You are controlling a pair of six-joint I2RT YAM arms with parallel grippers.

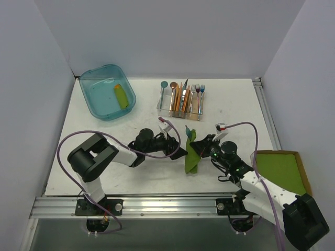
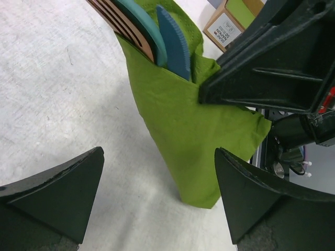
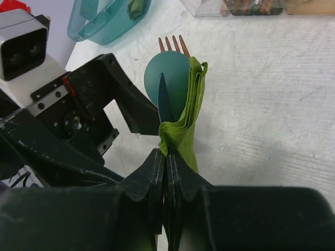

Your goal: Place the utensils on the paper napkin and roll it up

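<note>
From above, the napkin (image 1: 191, 156) lay between the two claws as a narrow green bundle. The right claw (image 1: 203, 150) was just on its right and the left claw (image 1: 181, 152) just on its left. A teal tip poked out past both claws, so the wrapping looked largely done. The caddy (image 1: 180, 102) of spare cutlery and a blue tub (image 1: 107, 93) sat well beyond the claws. A stack of green sheets (image 1: 280, 170) lay behind the right claw, beside its arm.

In the left wrist view the left claw (image 2: 158, 157) gaped wide, holding nothing, with the napkin (image 2: 183, 130) straight ahead of it. The fork (image 2: 118, 21), the spoon (image 2: 144, 26) and what was probably a knife blade (image 2: 172, 44) stuck out of the top. The fold hung loose and flared, so tightening the roll was judged to be left.

In the right wrist view the right claw (image 3: 167, 162) was pinched shut on the napkin's (image 3: 189, 112) upper part. The spoon (image 3: 166, 78) and fork (image 3: 172, 44) rose just beyond its tips.

The table (image 3: 272, 104) was white and faintly grained, with plain pale walls on three sides.
</note>
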